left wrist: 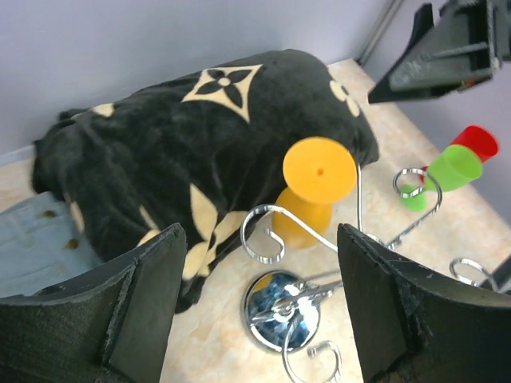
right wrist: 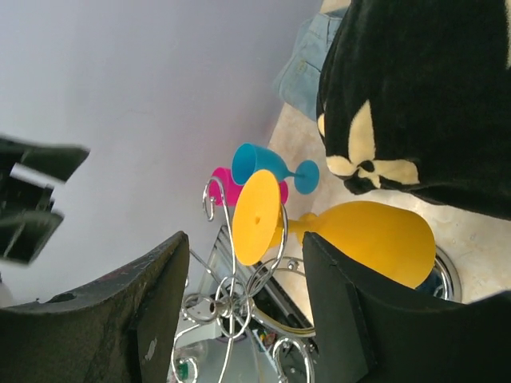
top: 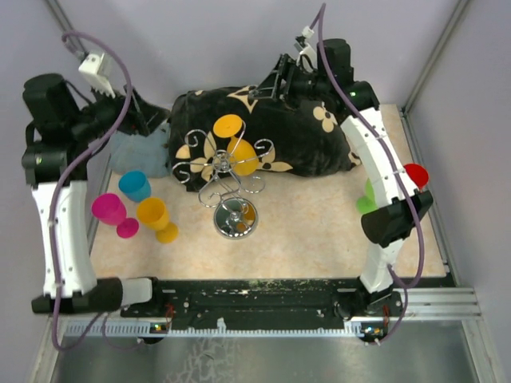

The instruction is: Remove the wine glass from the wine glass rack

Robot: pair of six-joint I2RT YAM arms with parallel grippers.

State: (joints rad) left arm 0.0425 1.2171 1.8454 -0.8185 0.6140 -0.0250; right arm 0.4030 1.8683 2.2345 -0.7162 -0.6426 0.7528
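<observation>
Top cam: we can make out both grippers' fingers near the black blanket [top: 307,144] beyond the wine glass rack [top: 226,171]. Wrist cams show them too: left gripper [left wrist: 259,279] wide apart, right gripper [right wrist: 243,295] less so, both empty. Orange wine glass [top: 242,155] hangs foot-up on rack's far side.

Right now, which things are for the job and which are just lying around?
For the job: wine glass rack, orange wine glass hanging on it, left hand and right hand, both open.

Just lying about: black flowered blanket, denim cloth, pink glass, blue glass, yellow glass, green glass, red glass.
</observation>
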